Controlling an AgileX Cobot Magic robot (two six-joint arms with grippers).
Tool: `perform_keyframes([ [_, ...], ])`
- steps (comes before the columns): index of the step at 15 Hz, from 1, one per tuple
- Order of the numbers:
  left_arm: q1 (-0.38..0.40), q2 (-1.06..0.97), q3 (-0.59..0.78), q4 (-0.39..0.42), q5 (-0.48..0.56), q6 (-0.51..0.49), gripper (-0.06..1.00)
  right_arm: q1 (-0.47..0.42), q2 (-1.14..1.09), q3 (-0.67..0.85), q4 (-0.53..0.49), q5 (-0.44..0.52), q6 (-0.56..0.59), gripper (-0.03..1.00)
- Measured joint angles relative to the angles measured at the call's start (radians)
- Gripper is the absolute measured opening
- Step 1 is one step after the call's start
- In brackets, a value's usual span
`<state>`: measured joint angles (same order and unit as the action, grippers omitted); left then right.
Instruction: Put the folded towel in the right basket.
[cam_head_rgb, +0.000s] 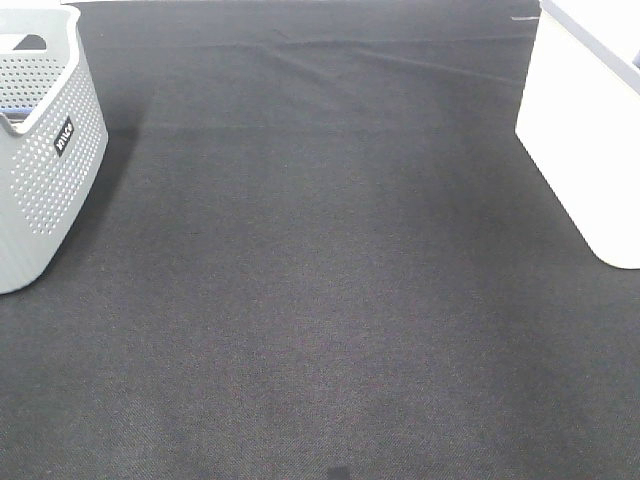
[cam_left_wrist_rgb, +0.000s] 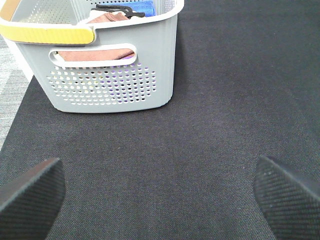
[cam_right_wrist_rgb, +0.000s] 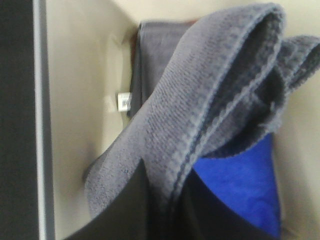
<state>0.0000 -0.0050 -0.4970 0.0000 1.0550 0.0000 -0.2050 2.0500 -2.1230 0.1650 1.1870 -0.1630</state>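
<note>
In the right wrist view my right gripper (cam_right_wrist_rgb: 167, 212) is shut on a folded grey towel (cam_right_wrist_rgb: 210, 95) and holds it inside the white right basket (cam_right_wrist_rgb: 80, 100). Under the towel lie a blue towel (cam_right_wrist_rgb: 240, 190) and another grey towel (cam_right_wrist_rgb: 150, 55) with a small white label. In the exterior high view the white right basket (cam_head_rgb: 580, 130) stands at the right edge; neither gripper shows there. My left gripper (cam_left_wrist_rgb: 160, 195) is open and empty above the black cloth, with its fingers (cam_left_wrist_rgb: 30, 190) spread wide.
A grey perforated basket (cam_head_rgb: 45, 170) stands at the far left of the black cloth (cam_head_rgb: 320, 300). In the left wrist view this grey basket (cam_left_wrist_rgb: 150, 65) holds pink and blue towels and has a yellow rim edge.
</note>
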Motion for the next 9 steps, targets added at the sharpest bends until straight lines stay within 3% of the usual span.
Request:
perform_keyframes([
  [2,0.000,0.000,0.000,0.000,0.000,0.000,0.97,0.000,0.053,0.000,0.009,0.019,0.000,0.13],
  [3,0.000,0.000,0.000,0.000,0.000,0.000,0.97,0.000,0.071,0.000,0.009,0.018,0.003,0.22],
  [6,0.000,0.000,0.000,0.000,0.000,0.000,0.97,0.000,0.079,0.000,0.011,0.008,0.011,0.75],
  [7,0.000,0.000,0.000,0.000,0.000,0.000,0.97,0.000,0.076,0.000,0.022,0.009,0.008,0.82],
  [9,0.000,0.000,0.000,0.000,0.000,0.000,0.97,0.001,0.043,0.000,0.100,0.027,-0.001,0.86],
])
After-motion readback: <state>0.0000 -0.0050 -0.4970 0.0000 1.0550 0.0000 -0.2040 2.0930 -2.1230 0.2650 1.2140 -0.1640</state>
